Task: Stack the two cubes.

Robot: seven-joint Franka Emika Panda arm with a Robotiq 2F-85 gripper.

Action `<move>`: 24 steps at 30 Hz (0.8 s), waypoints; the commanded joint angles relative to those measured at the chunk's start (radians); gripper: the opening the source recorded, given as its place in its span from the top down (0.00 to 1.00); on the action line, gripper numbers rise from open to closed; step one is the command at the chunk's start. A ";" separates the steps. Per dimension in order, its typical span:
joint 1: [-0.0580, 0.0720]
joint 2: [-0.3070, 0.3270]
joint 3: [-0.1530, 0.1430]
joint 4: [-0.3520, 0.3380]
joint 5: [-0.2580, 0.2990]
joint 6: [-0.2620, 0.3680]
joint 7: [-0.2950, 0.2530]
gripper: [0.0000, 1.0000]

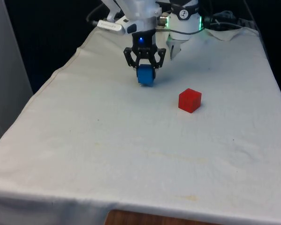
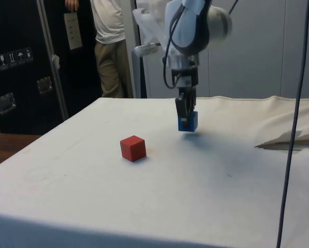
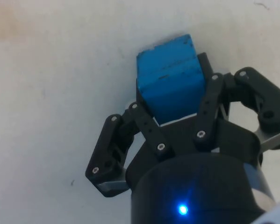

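Note:
My gripper (image 1: 145,70) is shut on the blue cube (image 1: 146,76) and holds it just above the white cloth, towards the far end of the table. The side view has the blue cube (image 2: 188,122) hanging clear of the cloth with a shadow beneath it, between the tips of the gripper (image 2: 184,116). In the wrist view the black fingers (image 3: 206,105) clamp the blue cube (image 3: 170,84) on two opposite sides. The red cube (image 1: 190,100) rests on the cloth, nearer the camera and towards the front view's right of the blue one; it is also plain in the side view as the red cube (image 2: 133,148).
A person (image 2: 110,46) stands behind the table's far corner in the side view. A fold of cloth (image 2: 293,138) lies bunched near the robot's base. A black cable (image 2: 293,124) hangs down at the side view's right.

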 commanded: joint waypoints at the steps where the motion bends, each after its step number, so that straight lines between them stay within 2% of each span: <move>1: 0.009 -0.009 -0.011 0.013 -0.022 -0.027 0.021 0.98; 4: 0.011 -0.022 -0.010 0.030 -0.029 -0.055 0.028 0.98; 5: 0.002 -0.027 0.000 0.022 -0.004 -0.047 0.004 0.98; 6: 0.011 -0.026 -0.011 0.036 -0.032 -0.064 0.030 0.98; 12: 0.014 -0.037 -0.008 0.082 -0.060 -0.124 0.059 0.98; 13: 0.006 -0.041 0.001 0.082 -0.041 -0.123 0.041 0.98; 14: 0.014 -0.039 -0.007 0.095 -0.070 -0.140 0.069 0.98; 20: 0.018 -0.039 -0.004 0.134 -0.099 -0.187 0.100 0.98; 21: 0.011 -0.042 0.003 0.128 -0.079 -0.177 0.081 0.98; 22: 0.018 -0.039 -0.003 0.140 -0.104 -0.194 0.104 0.98; 24: 0.020 -0.039 -0.001 0.162 -0.118 -0.217 0.119 0.98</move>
